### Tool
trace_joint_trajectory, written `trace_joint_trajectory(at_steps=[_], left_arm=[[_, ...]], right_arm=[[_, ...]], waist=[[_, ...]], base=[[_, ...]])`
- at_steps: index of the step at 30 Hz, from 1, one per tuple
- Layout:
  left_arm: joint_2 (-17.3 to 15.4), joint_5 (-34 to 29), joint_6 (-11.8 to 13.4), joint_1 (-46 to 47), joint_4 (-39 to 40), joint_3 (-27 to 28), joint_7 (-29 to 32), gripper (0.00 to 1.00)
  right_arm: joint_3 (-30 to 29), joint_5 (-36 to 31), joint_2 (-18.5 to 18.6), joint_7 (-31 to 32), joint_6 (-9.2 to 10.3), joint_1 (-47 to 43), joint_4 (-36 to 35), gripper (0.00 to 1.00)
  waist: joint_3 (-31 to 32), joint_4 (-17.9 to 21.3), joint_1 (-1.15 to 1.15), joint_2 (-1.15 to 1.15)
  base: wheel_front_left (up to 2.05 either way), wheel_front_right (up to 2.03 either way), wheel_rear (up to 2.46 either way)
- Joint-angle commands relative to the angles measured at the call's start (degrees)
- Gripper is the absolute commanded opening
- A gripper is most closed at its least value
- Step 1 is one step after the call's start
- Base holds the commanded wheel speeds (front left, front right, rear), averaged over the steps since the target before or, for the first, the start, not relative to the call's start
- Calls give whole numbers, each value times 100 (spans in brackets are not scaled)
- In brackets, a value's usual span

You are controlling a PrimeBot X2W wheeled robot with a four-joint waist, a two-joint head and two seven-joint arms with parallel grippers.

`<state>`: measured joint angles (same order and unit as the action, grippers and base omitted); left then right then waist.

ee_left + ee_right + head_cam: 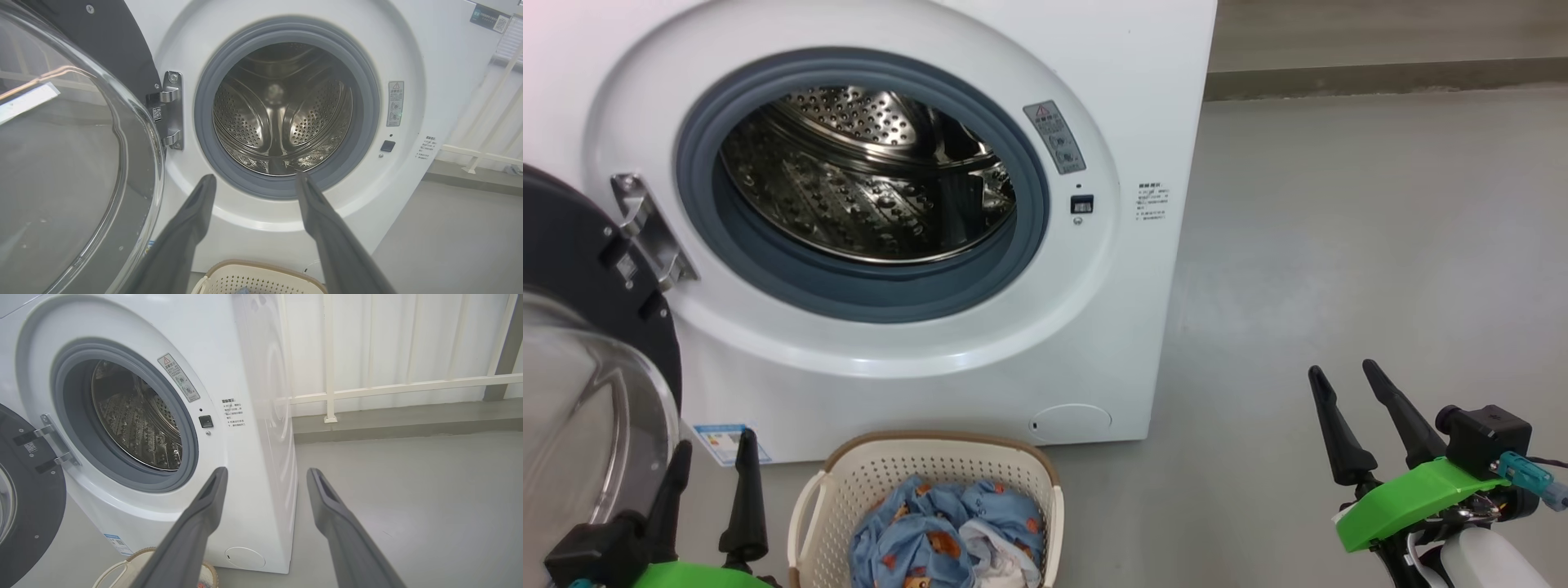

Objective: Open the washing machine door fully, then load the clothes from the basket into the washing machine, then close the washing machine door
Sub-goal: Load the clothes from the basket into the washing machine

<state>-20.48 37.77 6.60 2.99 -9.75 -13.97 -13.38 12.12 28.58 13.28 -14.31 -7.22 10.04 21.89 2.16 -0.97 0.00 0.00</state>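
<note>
The white washing machine [1143, 106] stands with its round black door [572, 269] swung wide to the left, the glass bowl [61, 163] bulging toward me. The steel drum [866, 175] holds nothing. On the floor in front sits the cream basket [809, 514] with the blue bear-print clothes [931, 539] and a white piece [1005, 559] inside. My left gripper [715, 457] is open at the lower left, beside the basket and near the door glass. Well to the right of the machine, over bare floor, my right gripper [1343, 376] is open, with nothing between its fingers.
Grey floor [1380, 245] spreads to the right of the machine. A low ledge [408, 420] with a white railing [408, 386] and pale curtain runs along the back wall. The door hinge [645, 229] juts out at the opening's left edge.
</note>
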Motion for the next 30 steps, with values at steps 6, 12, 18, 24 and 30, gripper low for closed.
trace_joint_trajectory(at_steps=[6,12,18,24,30], left_arm=[[-167,73,31,175,84,199,-53,100],[-174,79,35,168,83,172,-41,100],[-183,81,45,180,86,145,-34,100],[-189,86,64,184,84,123,-26,100],[-204,88,84,187,88,110,-24,100]], right_arm=[[97,-19,65,-69,-26,191,-103,100],[122,-16,67,-69,-26,181,-104,100],[153,-21,68,-69,-26,177,-106,100],[172,-23,77,-69,-26,179,-106,100],[189,-13,79,-69,-26,186,-98,100]], waist=[[-7,-6,0,0],[-12,-11,0,0],[-24,-24,0,0],[-27,-26,0,0],[-29,-20,0,0]], base=[[85,-85,0],[12,-12,0],[0,0,0],[0,0,0],[0,0,0]])
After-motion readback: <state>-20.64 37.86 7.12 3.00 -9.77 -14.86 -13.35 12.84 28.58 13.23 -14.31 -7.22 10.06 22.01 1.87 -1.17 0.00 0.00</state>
